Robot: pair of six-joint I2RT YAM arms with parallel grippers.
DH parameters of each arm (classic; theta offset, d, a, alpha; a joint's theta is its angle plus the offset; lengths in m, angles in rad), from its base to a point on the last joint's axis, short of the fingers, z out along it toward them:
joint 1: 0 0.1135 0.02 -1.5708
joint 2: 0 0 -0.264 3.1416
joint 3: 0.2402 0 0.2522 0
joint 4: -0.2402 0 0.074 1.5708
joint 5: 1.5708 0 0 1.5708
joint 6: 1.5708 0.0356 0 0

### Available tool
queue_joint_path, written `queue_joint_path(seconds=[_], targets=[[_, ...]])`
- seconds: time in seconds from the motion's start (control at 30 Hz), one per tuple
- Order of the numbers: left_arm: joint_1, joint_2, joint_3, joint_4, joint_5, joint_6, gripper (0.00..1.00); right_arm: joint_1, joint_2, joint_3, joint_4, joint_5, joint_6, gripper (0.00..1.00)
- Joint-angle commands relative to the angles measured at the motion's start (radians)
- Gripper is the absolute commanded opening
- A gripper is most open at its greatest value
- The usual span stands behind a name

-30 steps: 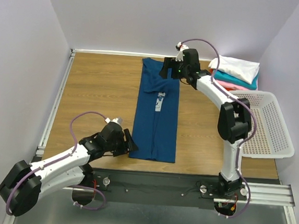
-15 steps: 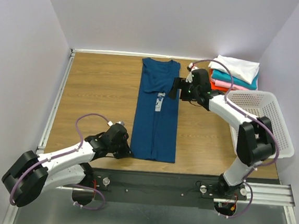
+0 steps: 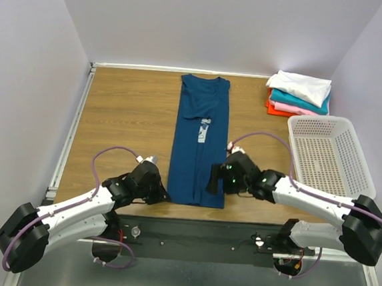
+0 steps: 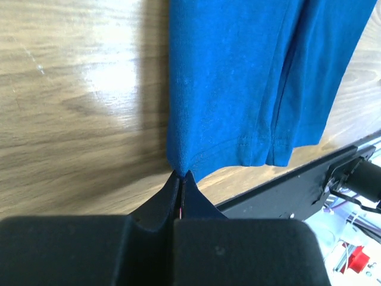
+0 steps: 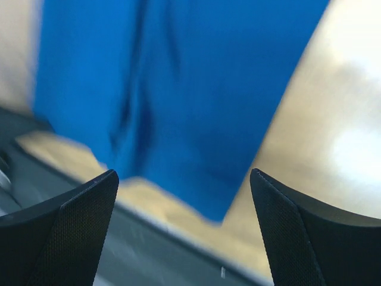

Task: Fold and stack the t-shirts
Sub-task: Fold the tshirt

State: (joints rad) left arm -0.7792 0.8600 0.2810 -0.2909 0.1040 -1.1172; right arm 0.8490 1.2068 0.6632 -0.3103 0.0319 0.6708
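The navy t-shirt [image 3: 199, 144] lies as a long narrow strip, sleeves folded in, from the far side of the table to its near edge. Its white print shows near the middle. My left gripper [image 3: 163, 195] is shut on the shirt's near left corner. In the left wrist view the jaw tips [image 4: 181, 176] pinch that corner of the blue cloth [image 4: 238, 77]. My right gripper [image 3: 213, 180] hangs open over the near right corner. The blurred blue hem [image 5: 196, 89] shows between its fingers [image 5: 183, 179], which hold nothing. Folded t-shirts [image 3: 299, 93] in white, teal, pink and orange-red are stacked at the far right.
A white perforated basket [image 3: 323, 119] stands at the right, in front of the stack. The table's near edge and a black metal rail [image 4: 297, 179] run just below the shirt's hem. Bare wood [image 3: 126, 117] lies left of the shirt.
My right arm swung from the shirt's far end down to its near right corner, still open. My left gripper moved onto the near left corner and closed on it.
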Motion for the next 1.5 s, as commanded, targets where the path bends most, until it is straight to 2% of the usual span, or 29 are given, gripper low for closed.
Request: queue_joint_path(seconds=[0.0,0.17,0.37,0.5,0.6,0.8,0.9,0.97,1.1,1.13,1.37,1.47], targets=[[-0.025,-0.012,-0.025,0.019,-0.007,-0.010,0.00,0.130,0.034,-0.050,-0.119,0.063,0.177,0.95],[-0.051,0.027,-0.014,0.026,-0.013,-0.007,0.00,0.234,0.082,0.001,-0.167,0.134,0.220,0.90],[-0.066,0.016,-0.016,0.027,-0.027,-0.018,0.00,0.251,0.085,-0.002,-0.263,0.201,0.268,0.87],[-0.068,-0.003,-0.023,0.026,-0.030,-0.023,0.00,0.252,0.065,-0.019,-0.273,0.232,0.280,0.82],[-0.068,-0.016,-0.026,0.027,-0.032,-0.029,0.00,0.252,0.085,-0.011,-0.273,0.244,0.282,0.69],[-0.069,-0.019,-0.028,0.027,-0.029,-0.029,0.00,0.252,0.143,0.003,-0.260,0.203,0.269,0.56],[-0.069,-0.018,-0.028,0.027,-0.032,-0.030,0.00,0.252,0.142,-0.011,-0.254,0.201,0.279,0.42],[-0.069,-0.018,-0.031,0.032,-0.030,-0.030,0.00,0.252,0.143,-0.025,-0.250,0.214,0.285,0.37],[-0.072,-0.015,-0.035,0.027,-0.013,-0.035,0.00,0.254,0.145,-0.037,-0.234,0.177,0.292,0.12],[-0.075,-0.019,-0.037,0.024,-0.010,-0.041,0.00,0.254,0.122,-0.045,-0.231,0.168,0.300,0.01],[-0.121,-0.076,-0.046,-0.024,0.000,-0.108,0.00,0.254,-0.058,-0.138,-0.243,0.083,0.297,0.01],[-0.182,-0.079,-0.046,-0.019,-0.001,-0.148,0.00,0.255,-0.062,-0.143,-0.242,0.043,0.283,0.01]])
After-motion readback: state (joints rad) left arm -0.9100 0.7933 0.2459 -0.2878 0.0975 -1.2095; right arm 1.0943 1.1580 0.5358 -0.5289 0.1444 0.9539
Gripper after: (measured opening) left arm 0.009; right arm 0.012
